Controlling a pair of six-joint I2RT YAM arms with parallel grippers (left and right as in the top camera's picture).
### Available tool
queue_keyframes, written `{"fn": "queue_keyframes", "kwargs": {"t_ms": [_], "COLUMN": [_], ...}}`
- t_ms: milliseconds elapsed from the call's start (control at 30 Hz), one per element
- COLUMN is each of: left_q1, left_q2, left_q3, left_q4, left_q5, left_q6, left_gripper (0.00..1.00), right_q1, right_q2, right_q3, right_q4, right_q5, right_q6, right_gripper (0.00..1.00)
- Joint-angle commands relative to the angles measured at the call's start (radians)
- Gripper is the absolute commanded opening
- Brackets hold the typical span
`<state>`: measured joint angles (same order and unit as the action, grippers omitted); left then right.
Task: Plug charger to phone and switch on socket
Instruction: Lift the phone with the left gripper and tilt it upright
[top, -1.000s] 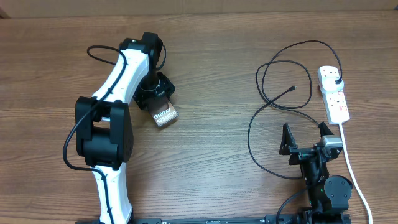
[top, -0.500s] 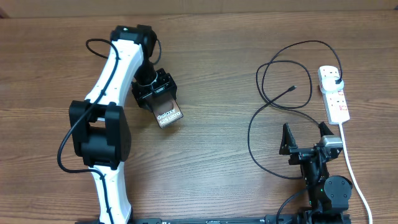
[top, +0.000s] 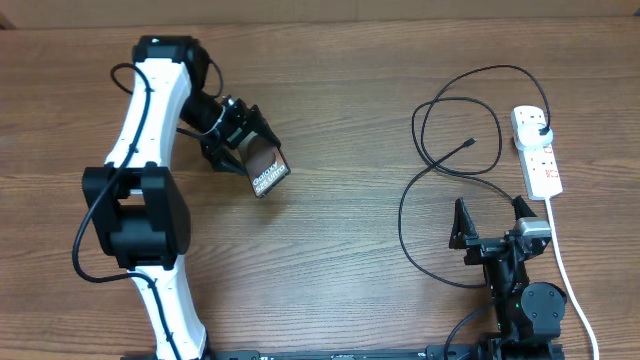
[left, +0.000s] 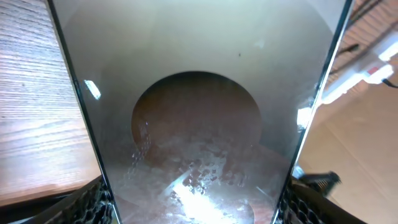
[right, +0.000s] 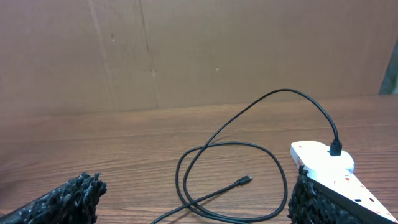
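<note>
My left pincer (top: 248, 152) is clamped on the phone (top: 268, 174) and holds it tilted over the left half of the table (top: 330, 270), lettered end away from the wrist. In the left wrist view the slab fills the gap between my fingers (left: 93, 199). My right pincer (top: 490, 222) stands wide with nothing in it, low on the right side. The charger (right: 283, 91) lies looped there. Its small plug tip (top: 470, 143) is free inside the upper loop, and its black plug (top: 541, 130) is already seated in the socket (top: 537, 158). I judge the step in hand is bringing phone and tip together. To do it well I should carry the phone across low and squeeze its edges firmly so it cannot swivel. Then I should lay it flat near the tip with the port end facing it. Which end has the port I cannot tell.
</note>
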<state>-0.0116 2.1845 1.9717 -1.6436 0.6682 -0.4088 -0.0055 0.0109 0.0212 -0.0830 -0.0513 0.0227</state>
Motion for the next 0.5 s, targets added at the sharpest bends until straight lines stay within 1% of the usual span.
{"fn": "queue_keyframes", "kwargs": {"t_ms": [0, 467], "left_q1": [0.037, 0.106], "left_q2": [-0.001, -0.001], "left_q3": [0.029, 0.029], "left_q4": [-0.014, -0.047], "left_q5": [0.092, 0.102], "left_q6": [0.071, 0.137], "left_gripper": [0.64, 0.63], "right_q1": [0.005, 0.005], "right_q2": [-0.008, -0.008], "right_q3": [-0.013, -0.013], "right_q4": [0.003, 0.003], "right_q5": [0.006, 0.006], "right_q6": [-0.005, -0.005], "right_gripper": [1.00, 1.00]}}
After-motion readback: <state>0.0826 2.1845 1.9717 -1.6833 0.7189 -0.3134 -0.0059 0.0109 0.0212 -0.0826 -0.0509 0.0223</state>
